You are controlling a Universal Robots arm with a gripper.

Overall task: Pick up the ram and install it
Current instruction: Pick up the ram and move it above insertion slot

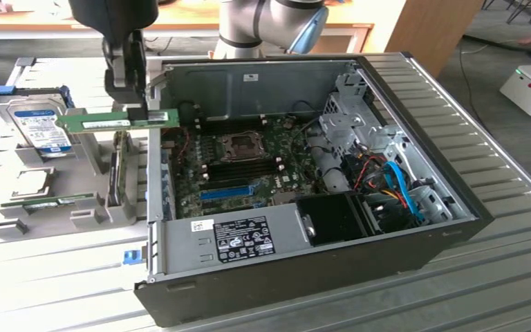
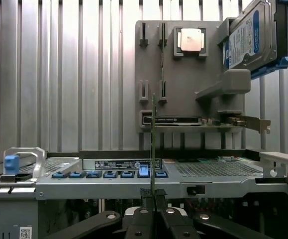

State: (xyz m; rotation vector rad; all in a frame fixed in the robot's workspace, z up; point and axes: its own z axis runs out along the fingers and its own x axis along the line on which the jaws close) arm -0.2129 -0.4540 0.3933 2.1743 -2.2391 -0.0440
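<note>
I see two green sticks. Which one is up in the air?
The ram pinched in the gripper, held level above the gray holder beside the computer case. The other green stick sits down in that holder.

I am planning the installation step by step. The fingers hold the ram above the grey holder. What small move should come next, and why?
Probably a short carry toward the exterior view's right, over the open case. The fingers are shut on the ram, which hangs above the grey holder, while the memory slots lie further inside.
</note>
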